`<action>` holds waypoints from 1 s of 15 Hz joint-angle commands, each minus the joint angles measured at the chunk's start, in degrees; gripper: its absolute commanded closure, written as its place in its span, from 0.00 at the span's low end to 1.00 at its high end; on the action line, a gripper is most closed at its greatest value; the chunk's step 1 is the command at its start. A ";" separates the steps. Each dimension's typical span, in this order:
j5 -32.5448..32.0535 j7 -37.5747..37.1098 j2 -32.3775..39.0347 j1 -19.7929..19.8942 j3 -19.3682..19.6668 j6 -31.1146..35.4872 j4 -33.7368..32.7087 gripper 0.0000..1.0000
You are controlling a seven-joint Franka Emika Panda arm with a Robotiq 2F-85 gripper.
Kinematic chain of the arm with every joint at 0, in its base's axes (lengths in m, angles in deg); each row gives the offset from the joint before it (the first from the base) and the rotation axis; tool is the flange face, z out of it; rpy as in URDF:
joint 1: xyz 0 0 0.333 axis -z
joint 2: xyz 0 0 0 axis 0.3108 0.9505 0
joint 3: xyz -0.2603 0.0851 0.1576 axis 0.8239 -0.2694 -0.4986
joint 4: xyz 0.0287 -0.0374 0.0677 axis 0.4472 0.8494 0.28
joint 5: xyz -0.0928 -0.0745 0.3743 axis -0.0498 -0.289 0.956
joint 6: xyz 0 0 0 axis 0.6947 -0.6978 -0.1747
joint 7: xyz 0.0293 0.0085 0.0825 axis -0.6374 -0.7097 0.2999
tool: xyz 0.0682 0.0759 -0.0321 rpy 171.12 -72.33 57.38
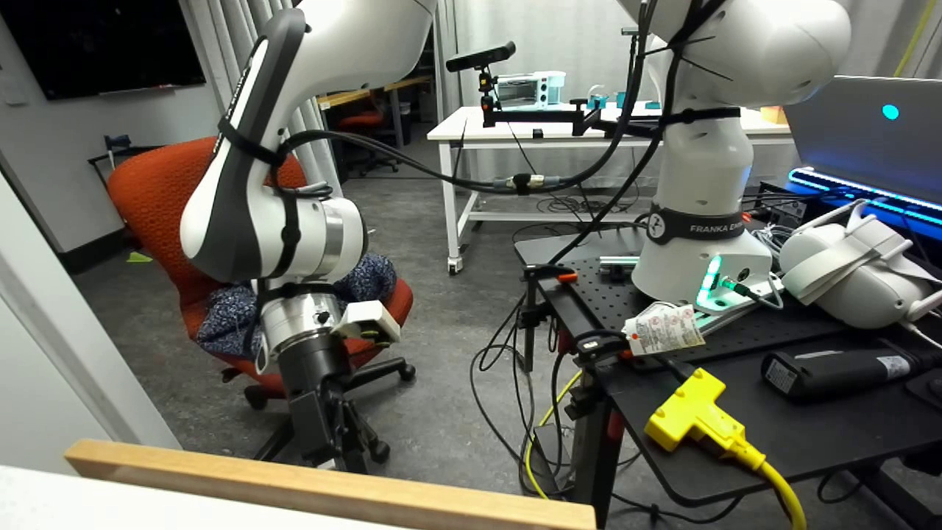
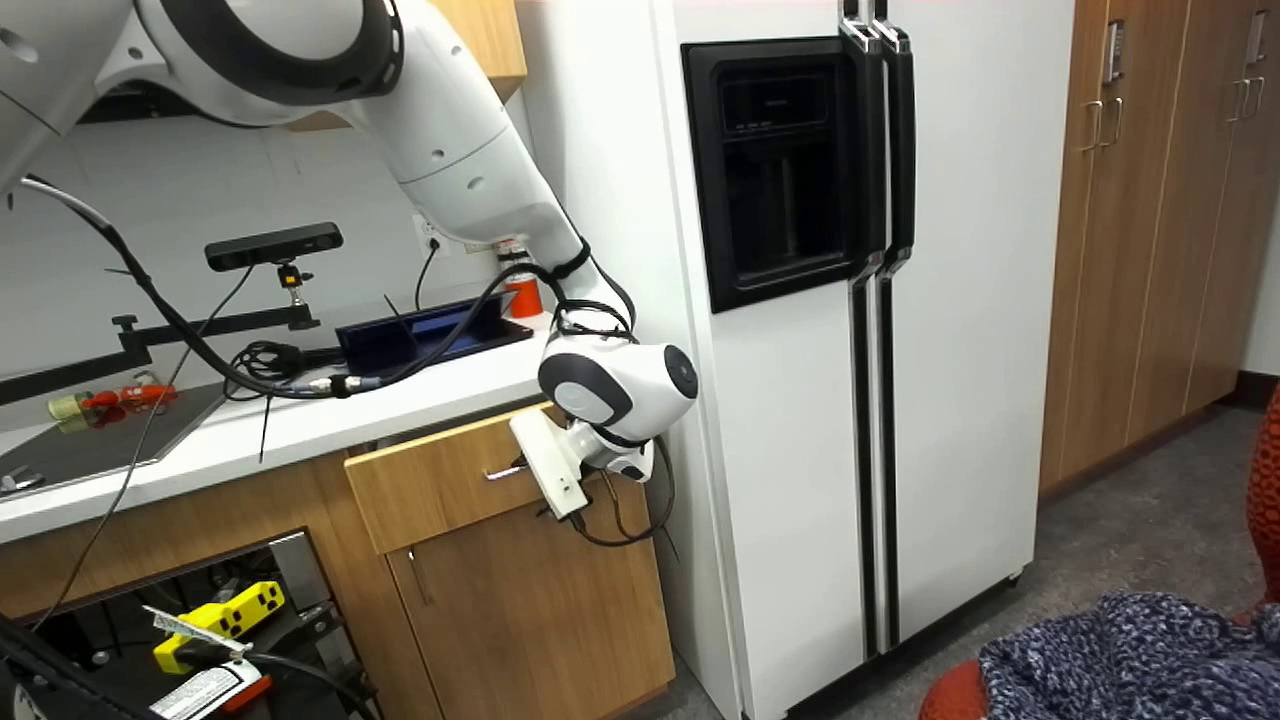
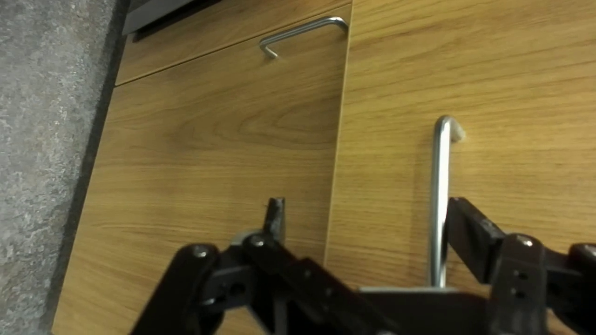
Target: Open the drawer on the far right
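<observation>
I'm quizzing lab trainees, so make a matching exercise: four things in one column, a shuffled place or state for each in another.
1. brown wooden drawer
2. black two-fingered gripper
3. yellow T-shaped power splitter
4. orange fabric chair

A. fingers spread apart
B. bearing speckled blue-grey cloth
C. has a silver metal bar handle
D. on a black tabletop

Pairs: 1-C, 2-A, 3-D, 4-B

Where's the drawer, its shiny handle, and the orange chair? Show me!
Drawer (image 2: 437, 484), in an exterior view: on its wooden front.
Shiny handle (image 3: 439, 200), in the wrist view: on its long metal bar.
Orange chair (image 1: 154, 195), in an exterior view: on its backrest.
</observation>
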 commanded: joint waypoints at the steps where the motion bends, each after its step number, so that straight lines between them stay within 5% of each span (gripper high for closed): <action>1: -2.77 -0.42 0.78 -1.22 0.69 1.92 -1.67 0.43; 5: -5.81 -1.17 -0.48 -1.58 1.20 2.80 -1.50 0.73; 8: -10.02 -2.75 -2.88 -2.17 2.07 3.92 0.06 0.74; 9: -11.70 -3.48 -4.08 -2.36 2.40 4.83 0.99 0.94; 15: -20.50 -10.07 -10.51 -1.86 3.52 7.04 7.19 0.98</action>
